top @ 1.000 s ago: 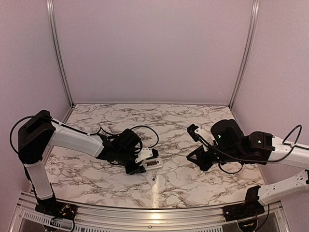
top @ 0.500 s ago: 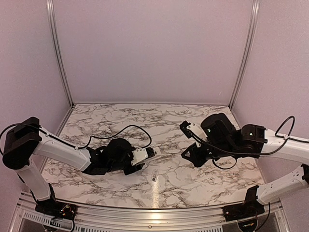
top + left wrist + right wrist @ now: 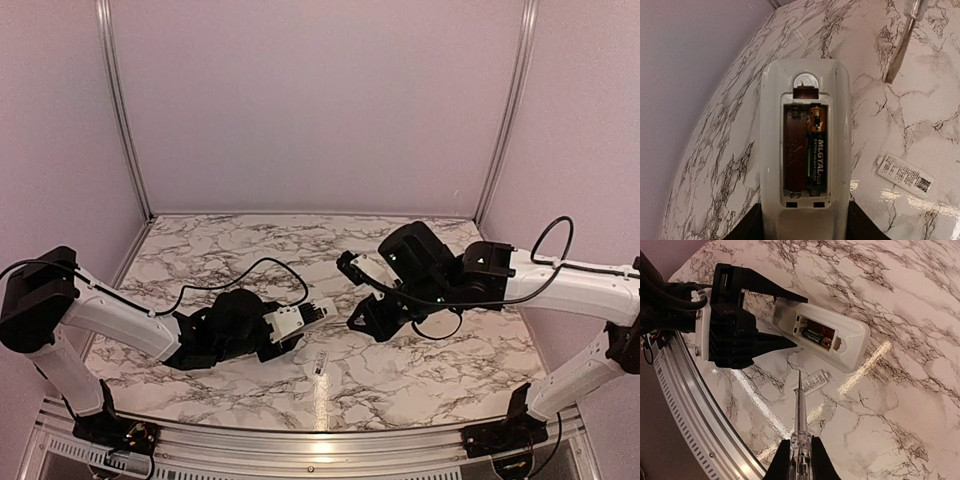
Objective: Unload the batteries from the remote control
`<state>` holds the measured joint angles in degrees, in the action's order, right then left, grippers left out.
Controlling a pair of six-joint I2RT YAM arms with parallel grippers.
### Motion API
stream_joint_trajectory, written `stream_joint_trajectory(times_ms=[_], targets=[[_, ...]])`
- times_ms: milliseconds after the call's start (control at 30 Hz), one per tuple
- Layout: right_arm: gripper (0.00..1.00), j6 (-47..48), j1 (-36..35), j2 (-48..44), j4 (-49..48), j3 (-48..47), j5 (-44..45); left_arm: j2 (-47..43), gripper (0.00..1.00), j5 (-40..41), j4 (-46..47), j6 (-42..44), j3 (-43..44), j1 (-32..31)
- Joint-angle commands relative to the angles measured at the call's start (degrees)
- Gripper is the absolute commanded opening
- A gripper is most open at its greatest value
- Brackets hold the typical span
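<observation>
The step in hand looks like prying out the second cell; the remote control (image 3: 771, 150) has its back open, with one battery (image 3: 816, 155) seated in the right slot and the left slot bare, showing dark-reddish plastic; no other battery shows in any view, so I cannot tell where it went.

The left end effector (image 3: 805, 227) is grasping the remote control by its lower end, one dark finger on each long side, holding it toward the near edge of the desk (image 3: 450, 370), left of the middle, compartment facing up; whether it rests on the marble or hangs just above it I cannot tell. The right end effector (image 3: 800, 460) is clenched on a thin grey rod (image 3: 800, 405), whose tip points at the remote control but stands apart from it, over the white battery cover (image 3: 812, 381) lying flat near the near edge at about mid-width.

The next move, as I judge it, calls for bringing the rod tip into the compartment at one end of the battery and levering upward; the slot is narrow, so aim matters, and the left grip must hold firm.

Counted: one remote control; one battery in sight; one cover; one rod; two arms.
</observation>
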<state>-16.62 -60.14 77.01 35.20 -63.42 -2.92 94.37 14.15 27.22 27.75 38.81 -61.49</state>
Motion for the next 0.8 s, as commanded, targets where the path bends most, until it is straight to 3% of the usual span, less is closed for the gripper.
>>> stream_joint_trajectory(times_ms=[0, 767], targets=[[0.0, 1.77, -0.35, 3.26, 1.26, -3.31, -2.73, -1.32, 0.0, 0.28, 2.58, 0.65, -0.1, -0.63], [0.0, -1.45, -0.37, 9.75, 3.4, -10.21, 5.17, 2.46, 0.0, 8.04, 5.09, 2.94, 0.62, -2.84]])
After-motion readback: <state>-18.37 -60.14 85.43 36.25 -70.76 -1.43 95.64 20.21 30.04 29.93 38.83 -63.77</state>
